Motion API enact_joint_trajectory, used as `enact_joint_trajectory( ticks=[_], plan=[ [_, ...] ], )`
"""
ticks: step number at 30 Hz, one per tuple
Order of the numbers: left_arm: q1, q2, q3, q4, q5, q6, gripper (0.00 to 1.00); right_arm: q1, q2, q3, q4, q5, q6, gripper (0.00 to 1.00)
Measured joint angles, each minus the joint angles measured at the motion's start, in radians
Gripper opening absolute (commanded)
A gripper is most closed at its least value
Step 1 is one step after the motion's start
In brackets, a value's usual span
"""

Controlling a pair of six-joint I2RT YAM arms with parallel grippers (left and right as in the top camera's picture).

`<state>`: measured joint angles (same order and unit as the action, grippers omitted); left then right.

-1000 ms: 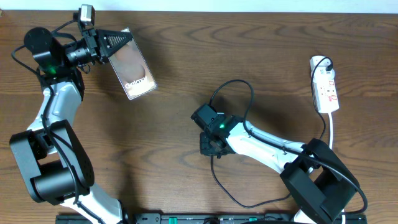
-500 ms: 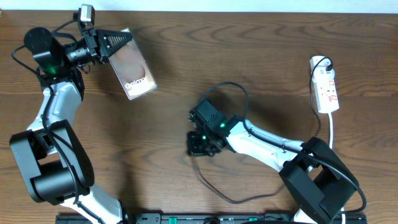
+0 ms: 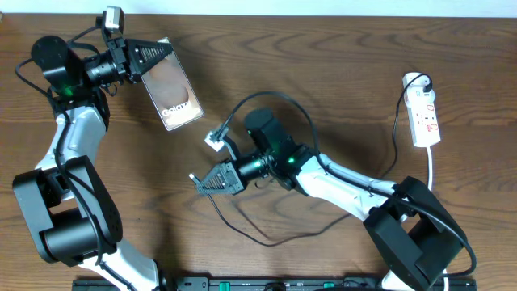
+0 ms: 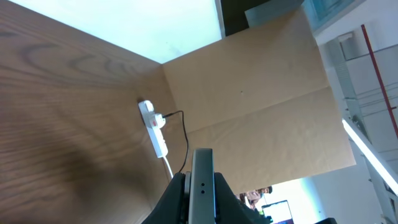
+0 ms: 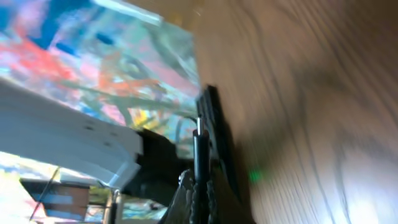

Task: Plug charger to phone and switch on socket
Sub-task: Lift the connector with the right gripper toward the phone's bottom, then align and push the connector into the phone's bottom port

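Note:
My left gripper [image 3: 155, 53] is shut on the top end of the phone [image 3: 174, 87] and holds it tilted at the table's far left. In the left wrist view the phone's grey edge [image 4: 201, 163] stands between the closed fingers [image 4: 177, 196]. My right gripper [image 3: 199, 180] points left at mid-table and is shut on the charger, whose thin black cable [image 3: 279, 94] loops behind it. Its slim plug tip [image 5: 199, 144] sticks out past the fingers [image 5: 186, 186]. The white socket [image 3: 423, 113] lies at the far right edge and also shows in the left wrist view [image 4: 155, 127].
The charger cable trails in a second loop on the table [image 3: 266, 238] in front of the right arm. A dark rail [image 3: 266, 284] runs along the front edge. A cardboard panel [image 4: 261, 81] stands beyond the table behind the socket.
My right gripper has swung up from pointing down at the table to pointing left, moving left with the charger cable. The left arm and the phone have not moved.

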<state>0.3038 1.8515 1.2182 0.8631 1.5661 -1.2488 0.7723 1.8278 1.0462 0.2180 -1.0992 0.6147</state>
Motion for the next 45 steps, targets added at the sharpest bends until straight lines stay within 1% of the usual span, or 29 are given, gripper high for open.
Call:
enact_joint_trajectory(
  ticks=[4, 14, 23, 36, 41, 45],
  plan=[
    [0.0, 0.0, 0.0, 0.0, 0.0, 0.0, 0.07, -0.003, 0.0, 0.0, 0.141, -0.019, 0.028, 0.01],
    [0.005, 0.0, 0.0, 0.0, 0.0, 0.0, 0.07, -0.037, 0.0, 0.0, 0.195, 0.102, 0.123, 0.01],
    [0.016, 0.0, 0.0, 0.0, -0.001, 0.0, 0.08, -0.058, 0.002, 0.0, 0.388, 0.135, 0.168, 0.01],
    [0.014, 0.0, 0.0, 0.0, 0.0, -0.003, 0.07, -0.058, 0.002, 0.0, 0.402, 0.171, 0.175, 0.01],
    [0.003, 0.0, 0.0, 0.0, 0.0, -0.003, 0.07, -0.058, 0.002, 0.0, 0.405, 0.195, 0.198, 0.01],
    [-0.008, 0.0, 0.0, 0.0, 0.0, -0.003, 0.07, -0.058, 0.002, 0.0, 0.435, 0.206, 0.245, 0.01]
  ],
)
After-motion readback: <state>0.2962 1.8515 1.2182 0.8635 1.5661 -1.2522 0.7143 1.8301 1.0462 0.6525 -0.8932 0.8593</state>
